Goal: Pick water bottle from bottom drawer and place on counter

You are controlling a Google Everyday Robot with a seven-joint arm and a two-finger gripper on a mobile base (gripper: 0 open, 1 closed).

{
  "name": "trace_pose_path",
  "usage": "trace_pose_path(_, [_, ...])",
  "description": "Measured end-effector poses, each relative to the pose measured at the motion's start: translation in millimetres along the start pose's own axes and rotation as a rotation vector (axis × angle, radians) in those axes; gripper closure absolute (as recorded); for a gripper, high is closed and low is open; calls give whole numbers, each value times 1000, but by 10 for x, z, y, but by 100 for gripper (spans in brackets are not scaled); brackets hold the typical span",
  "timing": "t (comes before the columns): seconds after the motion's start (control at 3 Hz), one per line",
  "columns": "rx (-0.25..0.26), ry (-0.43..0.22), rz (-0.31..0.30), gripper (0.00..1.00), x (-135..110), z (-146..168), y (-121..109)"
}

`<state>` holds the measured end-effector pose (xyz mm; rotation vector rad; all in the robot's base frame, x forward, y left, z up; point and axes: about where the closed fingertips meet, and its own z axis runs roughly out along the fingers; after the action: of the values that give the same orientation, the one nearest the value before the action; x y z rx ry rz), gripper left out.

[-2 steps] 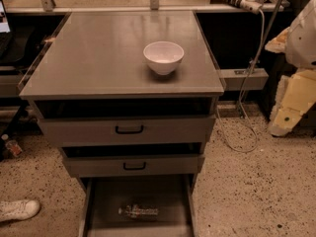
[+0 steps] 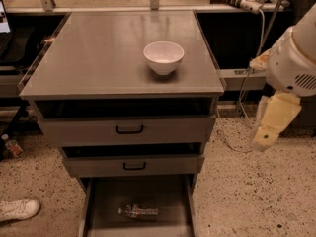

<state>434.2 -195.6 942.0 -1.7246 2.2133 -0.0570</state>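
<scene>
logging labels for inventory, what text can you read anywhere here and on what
Water bottle label, in the bottom drawer: too blurred to read.
Tiny bottle at far left, red mark: unreadable.
Gripper, hanging right of the counter: no text shows.

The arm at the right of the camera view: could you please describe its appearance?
The arm is a rounded white housing with dark vent slots. Below it, right of the drawers, the gripper is cream-yellow, tapered, with a small dark spot near its tip.
</scene>
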Motion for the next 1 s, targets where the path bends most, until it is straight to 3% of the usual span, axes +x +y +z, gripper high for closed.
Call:
trace_pose_path(0.67, [-55,-50,27,0,-83,784,172])
trace_pose_path(1.0, [-55,-50,27,0,-83,784,173])
